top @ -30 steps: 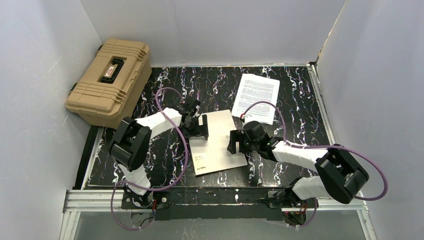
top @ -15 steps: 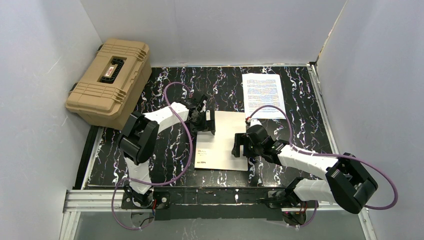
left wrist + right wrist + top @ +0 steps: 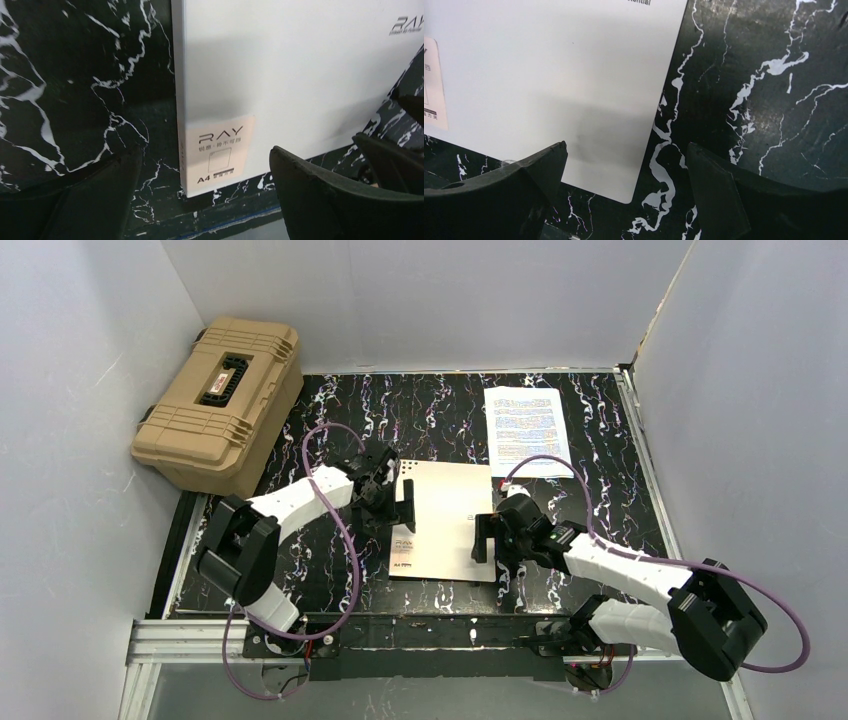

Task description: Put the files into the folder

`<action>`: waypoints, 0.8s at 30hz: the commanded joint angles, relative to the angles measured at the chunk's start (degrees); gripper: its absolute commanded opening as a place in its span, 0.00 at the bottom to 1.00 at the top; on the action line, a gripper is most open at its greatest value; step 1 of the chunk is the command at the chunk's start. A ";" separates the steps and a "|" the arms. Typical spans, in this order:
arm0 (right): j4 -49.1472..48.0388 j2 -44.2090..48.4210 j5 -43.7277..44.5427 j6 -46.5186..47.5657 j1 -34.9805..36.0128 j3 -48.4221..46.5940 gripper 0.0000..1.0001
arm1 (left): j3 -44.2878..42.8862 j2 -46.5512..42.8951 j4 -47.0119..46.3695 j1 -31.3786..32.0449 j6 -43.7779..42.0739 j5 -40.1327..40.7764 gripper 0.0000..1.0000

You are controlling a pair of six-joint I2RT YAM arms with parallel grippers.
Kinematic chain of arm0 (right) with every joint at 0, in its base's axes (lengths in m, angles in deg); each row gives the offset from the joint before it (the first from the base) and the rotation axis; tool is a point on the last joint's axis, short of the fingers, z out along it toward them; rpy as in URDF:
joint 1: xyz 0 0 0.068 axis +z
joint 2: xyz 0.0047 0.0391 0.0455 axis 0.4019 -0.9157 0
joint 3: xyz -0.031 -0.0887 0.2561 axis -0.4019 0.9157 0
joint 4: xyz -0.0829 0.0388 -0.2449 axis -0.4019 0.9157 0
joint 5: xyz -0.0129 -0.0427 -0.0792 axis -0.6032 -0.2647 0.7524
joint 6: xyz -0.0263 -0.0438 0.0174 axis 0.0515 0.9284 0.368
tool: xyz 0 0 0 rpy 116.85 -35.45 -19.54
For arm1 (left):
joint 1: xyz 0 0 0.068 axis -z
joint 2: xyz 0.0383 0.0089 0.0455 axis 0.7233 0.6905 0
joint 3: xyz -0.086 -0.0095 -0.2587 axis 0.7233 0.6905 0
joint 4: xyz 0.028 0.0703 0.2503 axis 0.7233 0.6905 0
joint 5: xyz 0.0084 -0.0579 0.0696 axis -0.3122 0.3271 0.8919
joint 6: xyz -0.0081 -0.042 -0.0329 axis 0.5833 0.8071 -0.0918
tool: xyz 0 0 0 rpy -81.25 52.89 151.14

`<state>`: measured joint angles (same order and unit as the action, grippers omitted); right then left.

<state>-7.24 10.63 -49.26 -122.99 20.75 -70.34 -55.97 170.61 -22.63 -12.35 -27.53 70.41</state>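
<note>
From where I stand this reads as a robotics lab test cell: plain white panels (image 3: 450, 300) box in a black marbled tabletop (image 3: 440, 410), with the left arm (image 3: 300, 495) and right arm (image 3: 625, 565) bolted to an aluminium rail (image 3: 200, 640), purple cables (image 3: 330, 426) looping loose.

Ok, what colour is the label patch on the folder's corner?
Pale peach label with dark print, on the white folder; clearest in the left wrist view.

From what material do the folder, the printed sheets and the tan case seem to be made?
The folder looks like stiff card or thin plastic board, smooth, matte and cream: it lies flat with crisp edges. The sheets look like plain paper, white with dense print. The tan case seems to be moulded hard plastic, matte, judging by its ribs.
</note>
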 commanded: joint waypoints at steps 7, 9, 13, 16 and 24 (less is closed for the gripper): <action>3.69 2.23 -4.20 -2.06 0.40 -0.06 0.98 | 8.37 -5.14 -7.52 0.12 3.36 -12.66 0.98; 2.86 2.32 -5.29 -2.70 0.38 0.34 0.98 | 9.52 -5.07 -8.69 0.12 3.66 -12.88 0.98; 0.83 2.04 -6.43 -4.22 0.38 1.30 0.97 | 11.76 -3.75 -11.89 0.12 4.47 -14.89 0.98; -0.86 1.73 -8.84 -5.21 0.39 2.08 0.97 | 13.16 -3.68 -13.86 0.12 5.00 -15.44 0.98; -6.55 1.71 -12.83 -8.22 0.38 4.18 0.96 | 15.89 -3.92 -17.00 0.12 5.47 -18.06 0.98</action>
<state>-10.81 12.48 -58.35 -128.54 20.73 -68.04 -42.49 167.57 -37.55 -12.44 -22.48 55.18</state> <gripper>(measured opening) 0.969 0.981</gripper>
